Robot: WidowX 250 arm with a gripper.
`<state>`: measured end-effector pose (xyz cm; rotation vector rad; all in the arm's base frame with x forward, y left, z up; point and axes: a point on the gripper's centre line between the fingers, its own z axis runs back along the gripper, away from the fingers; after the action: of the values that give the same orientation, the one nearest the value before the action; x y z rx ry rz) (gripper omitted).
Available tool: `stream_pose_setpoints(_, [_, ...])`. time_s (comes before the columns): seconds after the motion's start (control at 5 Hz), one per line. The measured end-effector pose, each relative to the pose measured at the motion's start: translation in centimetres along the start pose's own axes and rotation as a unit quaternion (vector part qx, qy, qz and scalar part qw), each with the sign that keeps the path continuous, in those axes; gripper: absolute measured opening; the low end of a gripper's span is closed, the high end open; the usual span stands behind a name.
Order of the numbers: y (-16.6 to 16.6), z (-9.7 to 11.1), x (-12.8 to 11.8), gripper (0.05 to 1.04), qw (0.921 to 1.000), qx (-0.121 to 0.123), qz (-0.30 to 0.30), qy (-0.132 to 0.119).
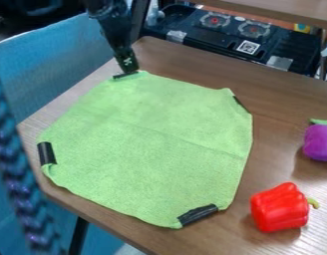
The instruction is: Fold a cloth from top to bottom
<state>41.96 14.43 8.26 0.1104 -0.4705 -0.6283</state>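
Note:
The black gripper (128, 68) hangs down at the top left corner of the cloth, right over a strip of black tape there; whether it touches the cloth I cannot tell. Spread over the wooden table, the green cloth (153, 144) lies mostly flat, with a faint crease across its middle. Black tape also marks its left, bottom and upper right corners, and those corners look turned or folded in.
A red toy pepper (280, 207) sits on the table (286, 94) right of the cloth's lower corner. Farther right is a purple toy vegetable (319, 142). Behind the table stands a black toy stove (226, 37). A blue braided strand (16, 174) runs down the left foreground.

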Motion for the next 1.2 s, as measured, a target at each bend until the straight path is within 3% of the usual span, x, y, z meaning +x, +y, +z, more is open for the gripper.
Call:
stream_pose_setpoints(0.4, [3.3,-2.2,-0.7,1.000,0.9992,0.025,0.023,0.020])
stream_pose_setpoints(1.2, [3.8,-5.1,-2.5,0.975,0.9971,0.034,0.040,0.054])
